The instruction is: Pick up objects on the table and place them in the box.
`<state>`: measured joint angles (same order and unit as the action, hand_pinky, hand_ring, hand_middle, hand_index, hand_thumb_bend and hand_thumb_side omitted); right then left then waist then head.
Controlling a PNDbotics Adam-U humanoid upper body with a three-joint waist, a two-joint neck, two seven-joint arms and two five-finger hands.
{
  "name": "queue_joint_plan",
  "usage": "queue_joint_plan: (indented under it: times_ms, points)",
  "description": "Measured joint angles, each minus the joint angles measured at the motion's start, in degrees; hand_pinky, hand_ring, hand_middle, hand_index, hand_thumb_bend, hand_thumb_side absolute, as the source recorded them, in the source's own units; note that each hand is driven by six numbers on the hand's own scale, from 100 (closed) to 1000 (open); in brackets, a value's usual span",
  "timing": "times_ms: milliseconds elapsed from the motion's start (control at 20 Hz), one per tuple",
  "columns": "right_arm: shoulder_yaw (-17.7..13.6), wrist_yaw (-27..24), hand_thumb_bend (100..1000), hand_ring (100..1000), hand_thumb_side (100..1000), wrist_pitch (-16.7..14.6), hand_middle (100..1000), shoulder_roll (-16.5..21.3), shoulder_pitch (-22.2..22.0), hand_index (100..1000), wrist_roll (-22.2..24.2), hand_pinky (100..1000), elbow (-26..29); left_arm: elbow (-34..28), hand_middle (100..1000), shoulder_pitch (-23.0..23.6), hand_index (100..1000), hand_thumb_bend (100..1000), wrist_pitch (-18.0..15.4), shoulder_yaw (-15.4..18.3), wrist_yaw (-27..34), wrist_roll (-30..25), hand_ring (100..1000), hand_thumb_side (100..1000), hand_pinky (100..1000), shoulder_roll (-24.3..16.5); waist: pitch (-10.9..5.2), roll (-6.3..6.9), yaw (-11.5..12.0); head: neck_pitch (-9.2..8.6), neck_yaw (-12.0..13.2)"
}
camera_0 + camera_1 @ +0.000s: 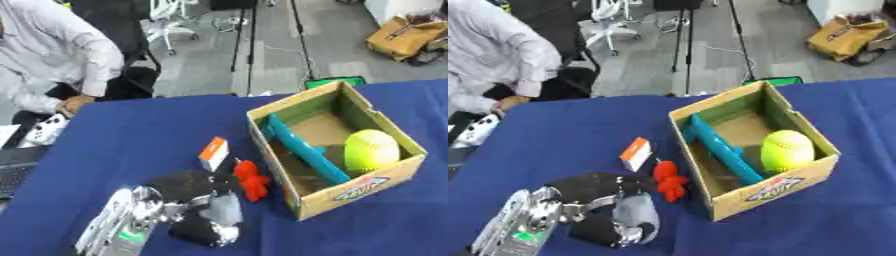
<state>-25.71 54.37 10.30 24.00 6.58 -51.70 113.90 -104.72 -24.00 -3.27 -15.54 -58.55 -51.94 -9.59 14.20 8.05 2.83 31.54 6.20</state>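
While near red toy (252,180), left hand (203,212) empty; pose of fingers (226,209) cannot be told

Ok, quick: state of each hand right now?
Left hand: above the blue table near the red toy; fingers cannot be told.
Right hand: not in view.

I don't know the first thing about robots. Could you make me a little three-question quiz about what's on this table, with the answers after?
1. True or false: the yellow-green ball already lies inside the cardboard box.
2. Which loose thing on the blue table lies nearest the box's side: (a) the red toy, (b) the orange and white pack?
3. Fill in: the long thing lying slantwise inside the box is coloured ____.

Key
1. True.
2. (a); the pack lies further to the left.
3. Teal: the teal bar lies beside the ball.

The left hand is low above the table, left of the red toy.
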Motion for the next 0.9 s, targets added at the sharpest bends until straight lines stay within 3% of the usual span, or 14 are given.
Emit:
queue_joint_plan:
  times_ms: [50, 200, 500, 900]
  points:
    - [0.00, -0.02, 100, 830, 803, -0.01, 696, 0.00, 0.00, 723, -0.01, 838, 0.00, 0.23, 1000, 0.00, 1000, 320, -0.15, 0.00, -0.09, -0.04, 917, 763, 774, 0.00, 0.00, -0.02, 0.00, -0.08, 0.03]
    - [0.00, -0.05, 100, 830, 803, -0.04, 696, 0.00, 0.01, 723, -0.01, 838, 0.00, 0.70, 1000, 0.00, 1000, 300, -0.51, 0.00, -0.40, -0.10, 913, 731, 745, 0.00, 0.00, -0.07, 0.00, -0.12, 0.11]
    - [-0.01, -0.30, 100, 830, 800, -0.38, 695, 0.00, 0.02, 721, -0.02, 838, 0.00, 1.28, 1000, 0.00, 1000, 276, -0.93, 0.00, -0.64, -0.08, 896, 726, 641, 0.00, 0.01, -0.07, 0.00, -0.42, 0.27]
    - [-0.01, -0.35, 100, 830, 798, -0.52, 694, 0.00, 0.05, 719, -0.02, 838, 0.00, 1.87, 1000, 0.02, 1000, 281, -0.96, 0.01, -0.67, -0.09, 887, 743, 589, 0.00, 0.10, -0.07, -0.02, -0.45, 0.27]
